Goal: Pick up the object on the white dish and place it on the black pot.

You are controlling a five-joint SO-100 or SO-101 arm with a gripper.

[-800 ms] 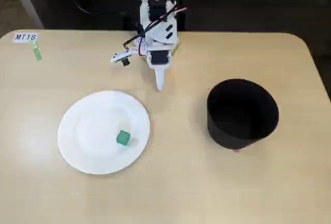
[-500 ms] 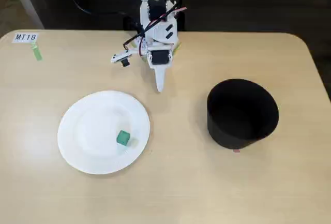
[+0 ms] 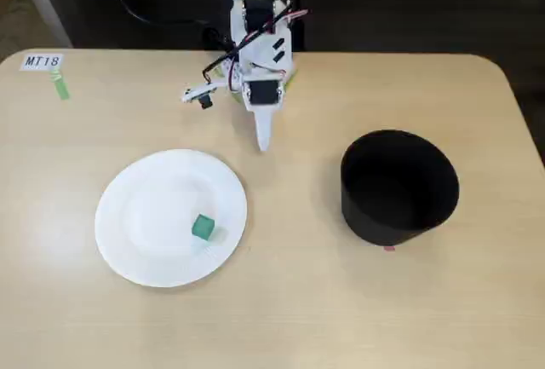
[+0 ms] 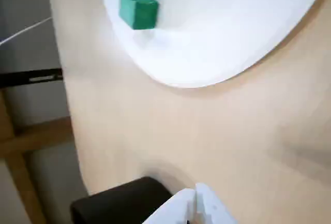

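White plastic pincer (image 3: 263, 141) is pressed together as far as I can see; the wrist view shows the two fingers meeting with barely a seam between them, and nothing in there. In the fixed view it's parked over bare table near the arm's base, just off the far edge of the white dish (image 3: 136, 190), well apart from the target.

Green cube (image 3: 203, 227) sits on the dish, toward the near right part in the fixed view, flat on one face. My guess is it's light and rigid, foam or painted wood maybe, so no crush worry. Flat parallel sides are the obvious place to pinch, squarely across two opposite faces. The dish looks like thin paper, so it could slide or tip if the fingers press down on it.

Count: one cube, one dish, one black pot (image 3: 398, 186) off to the right, one arm. The pot looks empty from here.
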